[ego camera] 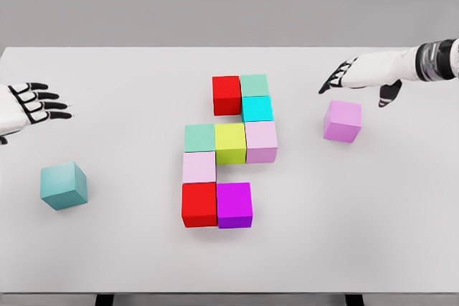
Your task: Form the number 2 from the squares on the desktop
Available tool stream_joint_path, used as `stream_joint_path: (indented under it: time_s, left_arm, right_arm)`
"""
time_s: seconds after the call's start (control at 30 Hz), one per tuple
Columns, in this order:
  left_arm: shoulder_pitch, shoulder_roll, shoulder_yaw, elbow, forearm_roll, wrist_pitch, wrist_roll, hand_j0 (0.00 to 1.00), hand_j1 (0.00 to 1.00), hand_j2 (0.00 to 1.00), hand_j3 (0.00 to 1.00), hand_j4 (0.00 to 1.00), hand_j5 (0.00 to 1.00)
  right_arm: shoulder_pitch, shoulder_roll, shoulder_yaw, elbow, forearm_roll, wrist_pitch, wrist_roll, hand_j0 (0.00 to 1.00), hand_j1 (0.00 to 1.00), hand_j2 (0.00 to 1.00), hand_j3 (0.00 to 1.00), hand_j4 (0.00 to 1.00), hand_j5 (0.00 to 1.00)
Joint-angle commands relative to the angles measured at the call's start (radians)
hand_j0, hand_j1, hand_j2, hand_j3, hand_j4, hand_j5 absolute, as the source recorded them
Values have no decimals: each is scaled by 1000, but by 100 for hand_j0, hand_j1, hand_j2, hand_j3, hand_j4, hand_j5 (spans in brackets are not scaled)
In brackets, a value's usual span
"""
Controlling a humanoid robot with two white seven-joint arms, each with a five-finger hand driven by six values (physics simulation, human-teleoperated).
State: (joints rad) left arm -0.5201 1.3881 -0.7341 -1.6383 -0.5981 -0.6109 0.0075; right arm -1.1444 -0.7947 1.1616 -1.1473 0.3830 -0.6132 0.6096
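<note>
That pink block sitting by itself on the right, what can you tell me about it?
The pink block is a plain cube in a soft orchid pink, smooth and matte, with no markings. It rests flat on the white table, turned slightly so that two side faces show. It stands apart, to the right of the cluster of blocks, touching none of them. The right hand hovers just behind it with fingers spread, not holding it.

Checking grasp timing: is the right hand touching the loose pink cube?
Apart. The head view shows bare table between the right hand and the pink cube.
</note>
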Motion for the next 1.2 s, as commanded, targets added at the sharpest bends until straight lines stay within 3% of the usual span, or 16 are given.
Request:
stream_joint_path:
  time_s: [0.0, 0.13, 0.33, 0.73, 0.87, 1.17]
  left_arm:
    - [0, 42, -15, 1, 38, 0, 2, 100, 100, 100, 100, 100, 100]
    - [3, 46, -73, 3, 109, 0, 3, 100, 100, 100, 100, 100, 100]
    - [3, 46, -110, 5, 167, 0, 3, 100, 100, 100, 100, 100, 100]
    - [26, 20, -168, -8, 164, 0, -3, 100, 100, 100, 100, 100, 100]
    - [41, 5, -168, -8, 141, 0, -4, 100, 100, 100, 100, 100, 100]
    - [43, -23, -168, -9, 124, 0, -6, 100, 100, 100, 100, 100, 100]
  right_arm:
    - [2, 15, -5, 12, -6, 2, -4, 99, 99, 99, 99, 99, 99]
    - [23, 12, -11, 50, -6, 2, -83, 97, 97, 97, 97, 97, 97]
    - [71, 20, -11, 55, 8, 2, -82, 97, 97, 97, 97, 97, 97]
    - [84, 26, -40, 46, 30, 2, -77, 97, 97, 97, 97, 97, 97]
    - [100, -29, -40, -58, 30, 2, -76, 95, 95, 95, 95, 95, 95]
    - [126, -60, -42, -126, 39, 2, -73, 95, 95, 95, 95, 95, 95]
